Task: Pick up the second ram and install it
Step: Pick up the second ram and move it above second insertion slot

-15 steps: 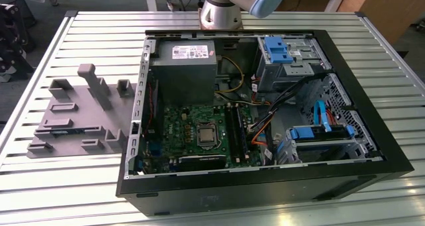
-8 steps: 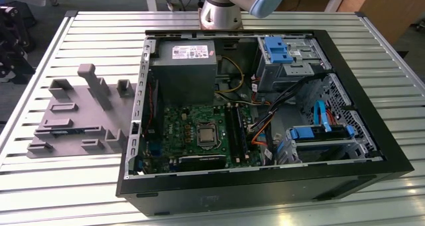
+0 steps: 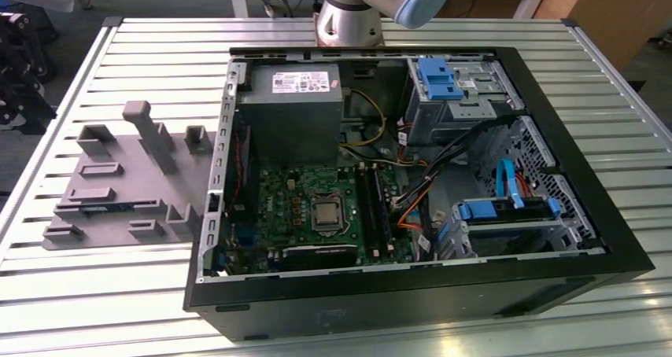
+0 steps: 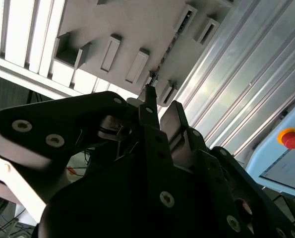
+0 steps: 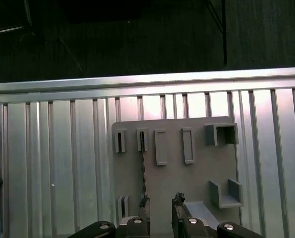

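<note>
Second ram [image 5: 143, 168] sits in grey fixture [image 5: 197, 173], well below the tool [image 5: 160, 202].

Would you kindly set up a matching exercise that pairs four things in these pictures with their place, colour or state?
Things:
1. second ram
2. tool
3. computer case
4. button

Descriptions:
A. red
B. lying on the slatted table with its inside exposed
C. open, above the grey fixture
D. seated in a slot of the grey fixture

Pairs: 1-D; 2-C; 3-B; 4-A
</note>
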{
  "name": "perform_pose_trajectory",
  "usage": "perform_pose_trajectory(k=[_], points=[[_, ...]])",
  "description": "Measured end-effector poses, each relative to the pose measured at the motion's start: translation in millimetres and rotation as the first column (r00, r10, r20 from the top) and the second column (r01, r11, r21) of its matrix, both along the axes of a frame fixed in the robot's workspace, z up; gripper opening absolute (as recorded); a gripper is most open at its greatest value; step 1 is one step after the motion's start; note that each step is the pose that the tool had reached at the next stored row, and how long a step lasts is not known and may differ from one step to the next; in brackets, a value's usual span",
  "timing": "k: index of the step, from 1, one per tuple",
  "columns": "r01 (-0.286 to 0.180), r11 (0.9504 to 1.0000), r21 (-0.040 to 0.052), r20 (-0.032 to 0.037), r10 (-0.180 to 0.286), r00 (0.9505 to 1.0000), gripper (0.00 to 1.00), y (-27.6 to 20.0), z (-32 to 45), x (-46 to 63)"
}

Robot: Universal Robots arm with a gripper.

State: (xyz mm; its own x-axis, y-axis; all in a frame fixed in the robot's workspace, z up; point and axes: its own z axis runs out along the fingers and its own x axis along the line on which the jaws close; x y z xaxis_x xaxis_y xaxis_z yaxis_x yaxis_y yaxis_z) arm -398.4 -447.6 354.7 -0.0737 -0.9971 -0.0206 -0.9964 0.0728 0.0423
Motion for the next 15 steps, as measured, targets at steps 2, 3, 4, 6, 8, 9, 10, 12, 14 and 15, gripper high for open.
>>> perform_pose_trajectory(k=[2, 3, 4, 6, 8, 9, 10, 12, 14, 15], points=[[0.000, 1.0000, 0.0000, 0.0004, 0.000, 1.0000, 0.31, 0.0, -0.3, 0.0], [0.000, 1.0000, 0.0002, 0.0011, 0.000, 1.0000, 0.31, 0.0, -0.9, 0.0], [0.000, 1.0000, 0.0001, 0.0019, 0.000, 1.0000, 0.31, 0.0, -1.7, 0.0], [0.000, 1.0000, 0.0000, 0.0025, 0.000, 1.0000, 0.31, 0.0, -3.8, 0.0], [-0.001, 1.0000, 0.0000, 0.0036, 0.001, 1.0000, 0.31, 0.0, -6.7, 0.0], [-0.001, 1.0000, 0.0000, 0.0042, 0.001, 1.0000, 0.31, 0.0, -8.0, 0.0], [-0.001, 1.0000, 0.0000, 0.0045, 0.001, 1.0000, 0.33, -0.1, -9.3, 0.0], [-0.001, 1.0000, 0.0000, 0.0047, 0.001, 1.0000, 0.38, -0.1, -11.8, 0.0], [-0.001, 1.0000, -0.0001, 0.0048, 0.001, 1.0000, 0.38, -0.1, -12.3, -0.1], [-0.001, 1.0000, -0.0002, 0.0047, 0.001, 1.0000, 0.38, -0.1, -12.5, -0.1]])
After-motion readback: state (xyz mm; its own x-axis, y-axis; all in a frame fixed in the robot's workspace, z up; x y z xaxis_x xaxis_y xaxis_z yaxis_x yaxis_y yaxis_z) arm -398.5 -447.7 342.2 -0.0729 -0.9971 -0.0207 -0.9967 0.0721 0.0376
